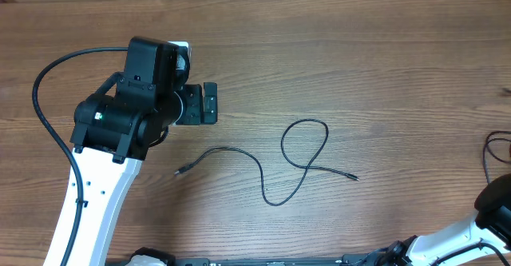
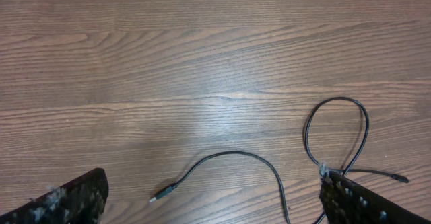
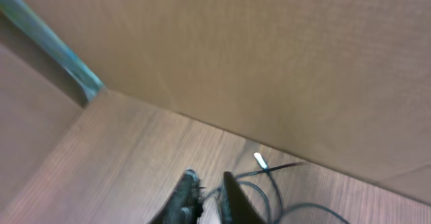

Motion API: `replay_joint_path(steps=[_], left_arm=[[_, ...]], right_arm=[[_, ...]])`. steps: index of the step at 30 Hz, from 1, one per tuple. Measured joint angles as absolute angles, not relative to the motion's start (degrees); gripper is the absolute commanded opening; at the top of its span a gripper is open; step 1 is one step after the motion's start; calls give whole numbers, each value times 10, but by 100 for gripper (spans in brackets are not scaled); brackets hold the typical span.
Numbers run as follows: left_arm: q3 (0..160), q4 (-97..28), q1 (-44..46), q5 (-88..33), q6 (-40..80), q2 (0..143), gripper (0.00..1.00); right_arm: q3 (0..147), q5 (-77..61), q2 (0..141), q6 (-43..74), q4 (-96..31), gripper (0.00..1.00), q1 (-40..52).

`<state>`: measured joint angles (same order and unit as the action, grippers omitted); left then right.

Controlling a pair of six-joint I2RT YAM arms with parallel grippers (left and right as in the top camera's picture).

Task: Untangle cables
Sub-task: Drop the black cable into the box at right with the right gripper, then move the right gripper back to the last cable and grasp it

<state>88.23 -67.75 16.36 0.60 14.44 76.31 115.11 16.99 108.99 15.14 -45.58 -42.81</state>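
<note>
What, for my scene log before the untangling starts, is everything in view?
looped cable: one, black, mid-table, a small plug at each end
second cable: one, black, at the table's right edge, partly out of frame
table: one, brown wood, under everything
back panel: one, tan, behind the table in the right wrist view
left gripper: one, black, open, over the table to the left of the looped cable
right gripper: one, black, fingers close together, cable strands beside it
</note>
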Motion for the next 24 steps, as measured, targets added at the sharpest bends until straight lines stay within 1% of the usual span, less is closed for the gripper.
replay_joint_path(steps=[2, 3, 5, 7, 10, 12, 13, 16, 20, 23, 24], left_arm=[[882, -677, 164, 6, 144, 763, 100], [882, -677, 164, 6, 144, 763, 100], [882, -677, 164, 6, 144, 763, 100], [882, -677, 164, 6, 144, 763, 99], [882, -677, 164, 6, 144, 763, 100], [882, -677, 164, 6, 144, 763, 100], [882, -677, 164, 6, 144, 763, 100], [882, -677, 164, 6, 144, 763, 100], [882, -677, 164, 6, 144, 764, 100], [882, -677, 164, 6, 144, 764, 100], [882, -677, 164, 6, 144, 764, 100]], right_arm=[[1151, 171, 1093, 151, -469, 32, -428], [1151, 171, 1095, 150, -476, 47, -428], [1151, 167, 1105, 150, -491, 57, -428], [1151, 150, 1111, 148, -507, 61, -427], [1151, 119, 1114, 149, -521, 65, -428], [1151, 78, 1114, 149, -542, 70, -428], [1151, 57, 1114, 149, -552, 72, -428], [1151, 6, 1114, 149, -582, 75, -425], [1151, -41, 1114, 150, -629, 75, -412], [1151, -61, 1114, 150, -682, 76, -384], [1151, -63, 1114, 149, -691, 79, -379]])
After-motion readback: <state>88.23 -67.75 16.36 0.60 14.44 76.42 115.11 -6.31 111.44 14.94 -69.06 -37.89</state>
